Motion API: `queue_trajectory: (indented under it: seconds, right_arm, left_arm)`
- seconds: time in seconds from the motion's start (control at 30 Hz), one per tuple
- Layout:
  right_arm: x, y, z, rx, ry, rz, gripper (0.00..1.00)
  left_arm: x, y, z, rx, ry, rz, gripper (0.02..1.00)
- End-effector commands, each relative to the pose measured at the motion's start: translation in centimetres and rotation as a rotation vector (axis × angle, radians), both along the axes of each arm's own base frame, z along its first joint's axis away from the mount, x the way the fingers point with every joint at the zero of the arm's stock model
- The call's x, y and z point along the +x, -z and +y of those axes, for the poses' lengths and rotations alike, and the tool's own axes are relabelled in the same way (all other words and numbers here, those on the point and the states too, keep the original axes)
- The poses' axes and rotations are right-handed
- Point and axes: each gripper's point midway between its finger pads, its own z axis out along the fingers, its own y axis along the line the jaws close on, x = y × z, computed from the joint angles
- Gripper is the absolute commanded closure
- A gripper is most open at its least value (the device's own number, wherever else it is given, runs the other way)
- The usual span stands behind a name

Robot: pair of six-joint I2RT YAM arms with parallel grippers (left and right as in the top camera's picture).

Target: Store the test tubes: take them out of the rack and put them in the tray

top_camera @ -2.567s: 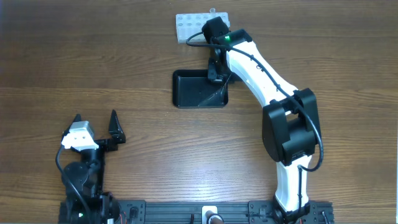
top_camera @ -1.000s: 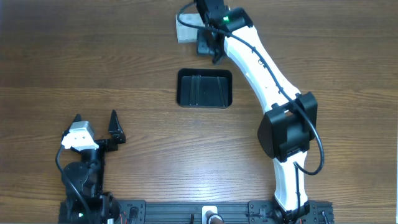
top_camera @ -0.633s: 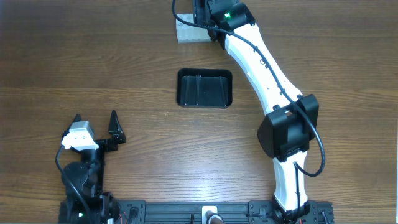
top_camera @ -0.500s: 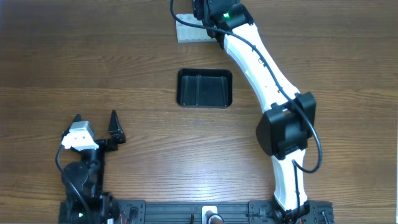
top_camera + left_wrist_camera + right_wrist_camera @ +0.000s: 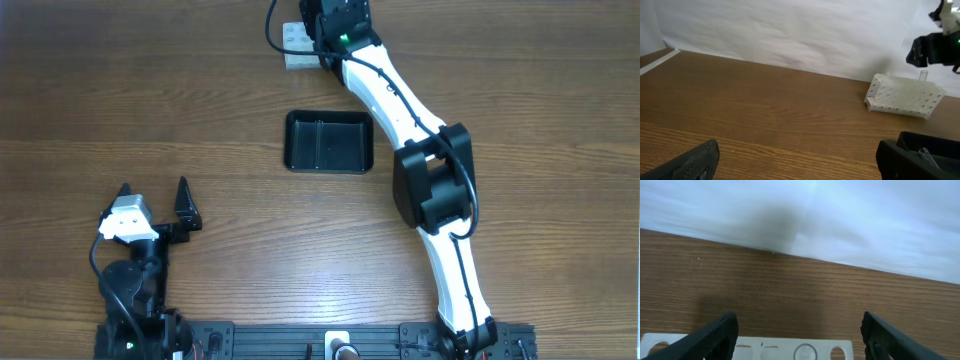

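Note:
The white rack (image 5: 295,46) stands at the table's far edge, and one clear test tube (image 5: 923,76) sticks up from it. My right gripper (image 5: 800,340) hovers open just above the rack (image 5: 755,347), its fingers on either side of a tube opening (image 5: 805,352). The right arm's wrist (image 5: 335,20) covers part of the rack from above. The black tray (image 5: 330,142) sits in the middle of the table, nearer than the rack, with a clear tube (image 5: 924,152) lying inside. My left gripper (image 5: 153,190) rests open and empty at the near left.
A white backdrop (image 5: 790,25) rises right behind the rack along the table's far edge. Bare wooden table (image 5: 150,90) spreads between the left gripper and the tray.
The right arm left the tray and swung back to the rack, ending higher and farther over it. The left arm has kept still.

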Motion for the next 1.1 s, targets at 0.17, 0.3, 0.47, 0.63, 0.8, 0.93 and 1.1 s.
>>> queue_trajectory:
  seconds: [0.17,0.3,0.47,0.63,0.8,0.93,1.1]
  right_arm:
    - [1.2,1.9,-1.2,-0.012,0.033,-0.004,0.233]
    - [1.7,2.5,-1.9,-0.007,0.046,-0.006,0.266]
    - [1.8,3.5,-2.4,-0.011,0.056,0.008,0.283]
    - [1.9,3.9,-2.7,-0.013,0.060,0.013,0.395]
    - [2.0,3.9,-2.9,-0.010,0.065,0.013,0.564]
    - [1.9,3.9,-2.9,-0.010,0.065,0.014,0.724]
    - [1.9,3.9,-2.9,-0.010,0.065,0.014,0.875]
  left_arm:
    - [0.0,0.2,-0.3,0.014,0.015,0.004,0.018]
    - [0.0,0.2,-0.3,0.014,0.015,0.004,0.023]
    - [0.0,0.2,-0.3,0.014,0.015,0.004,0.020]
    - [0.0,0.2,-0.3,0.013,0.015,0.004,0.020]
    - [0.0,0.2,-0.3,0.014,0.015,0.004,0.023]
    - [0.0,0.2,-0.3,0.013,0.015,0.004,0.020]
    - [0.0,0.2,-0.3,0.014,0.015,0.004,0.020]
